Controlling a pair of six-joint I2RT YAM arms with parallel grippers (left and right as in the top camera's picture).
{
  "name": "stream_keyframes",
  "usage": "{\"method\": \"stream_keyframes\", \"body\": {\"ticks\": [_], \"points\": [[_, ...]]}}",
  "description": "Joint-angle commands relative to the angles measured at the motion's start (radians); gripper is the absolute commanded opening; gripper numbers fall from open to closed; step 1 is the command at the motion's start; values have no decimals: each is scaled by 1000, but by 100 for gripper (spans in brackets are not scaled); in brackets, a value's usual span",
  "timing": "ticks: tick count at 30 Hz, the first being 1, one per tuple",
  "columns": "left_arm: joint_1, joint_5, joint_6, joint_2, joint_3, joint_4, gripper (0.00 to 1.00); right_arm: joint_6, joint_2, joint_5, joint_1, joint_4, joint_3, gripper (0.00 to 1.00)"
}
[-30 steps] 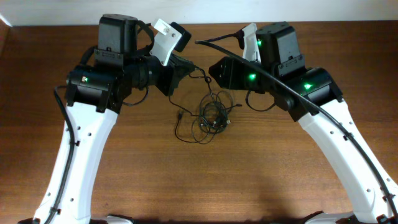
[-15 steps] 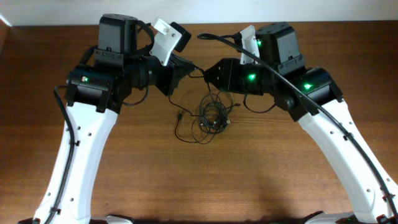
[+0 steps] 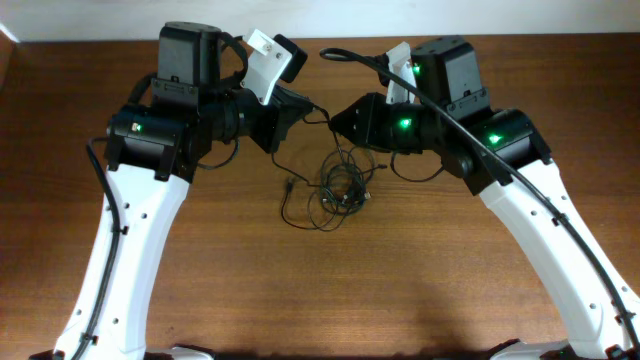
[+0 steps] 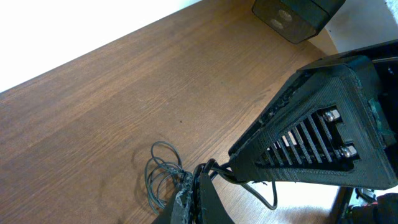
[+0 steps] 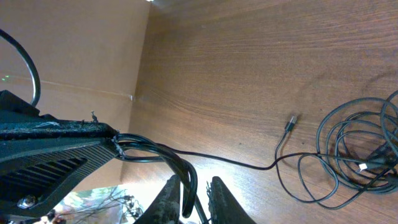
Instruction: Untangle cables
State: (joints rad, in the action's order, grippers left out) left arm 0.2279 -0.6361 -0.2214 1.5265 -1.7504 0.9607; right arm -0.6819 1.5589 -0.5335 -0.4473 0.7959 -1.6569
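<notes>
The cables (image 3: 340, 188) lie as a small tangle of thin black loops on the wooden table, between the two arms. One strand runs up from the tangle to my left gripper (image 3: 303, 112), which is shut on it. In the left wrist view the fingers (image 4: 200, 177) pinch that strand above the loops (image 4: 160, 177). My right gripper (image 3: 335, 120) sits tip to tip with the left one. Its fingers (image 5: 193, 186) stand narrowly apart around a doubled loop of the strand, with light showing beside one finger. The tangle (image 5: 360, 155) and a plug end (image 5: 290, 122) lie beyond.
The brown table (image 3: 320, 290) ends at a pale wall at the back. A black box-shaped camera sits on the right arm's wrist. A thick black arm cable (image 3: 350, 58) arches over the right arm. Both white arms flank the tangle.
My right gripper has moved left up to the left gripper's tip and its jaws have narrowed around the strand. The left gripper and the tangle have stayed put.
</notes>
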Motion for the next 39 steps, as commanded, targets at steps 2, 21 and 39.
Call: {"method": "stream_keyframes", "body": {"ticks": [2, 21, 39], "points": [[-2, 7, -19, -7, -5, -2, 0, -8, 3, -13, 3, 0, -4, 11], [-90, 7, 128, -7, -5, -32, 0, -7, 3, 147, 4, 90, -4, 4], [-102, -53, 137, -7, -5, -27, 0, -7, 3, -3, 3, 14, -4, 31]]}}
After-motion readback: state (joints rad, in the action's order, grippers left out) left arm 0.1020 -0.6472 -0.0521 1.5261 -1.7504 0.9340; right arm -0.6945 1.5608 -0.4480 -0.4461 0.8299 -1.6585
